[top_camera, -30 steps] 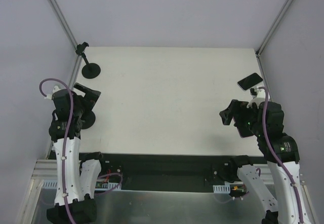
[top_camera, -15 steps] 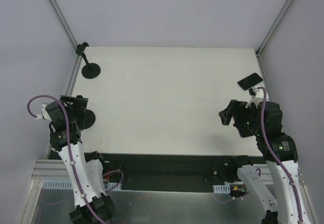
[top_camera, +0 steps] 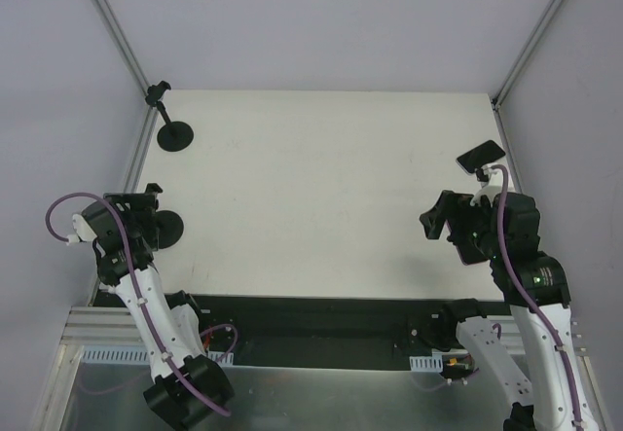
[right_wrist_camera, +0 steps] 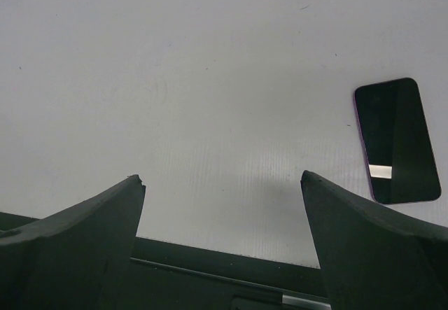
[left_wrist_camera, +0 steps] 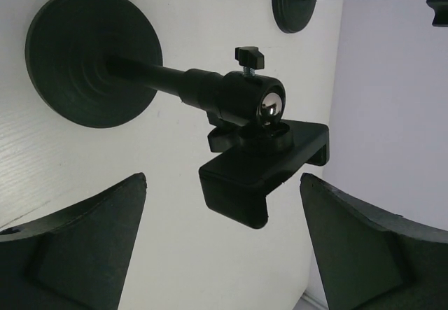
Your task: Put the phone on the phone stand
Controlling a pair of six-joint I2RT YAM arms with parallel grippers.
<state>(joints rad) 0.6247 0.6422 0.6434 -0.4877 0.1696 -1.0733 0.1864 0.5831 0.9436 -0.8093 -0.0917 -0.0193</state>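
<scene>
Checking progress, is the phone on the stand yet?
Not yet: the phone lies flat on the table, screen up.

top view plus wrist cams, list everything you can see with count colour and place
phones: 2, black screens, one with purple edge, flat at the table's right edge
near stand: 1, black, near left part of the table
far stand: 1, black, far left corner
table: 1, white, fills the middle
walls: pale grey, on the left, far and right sides
left claw: 1, black, open, a finger on each side of the near stand's clip, apart from it
right claw: 1, black, open, over bare table to the left of the purple-edged phone
</scene>
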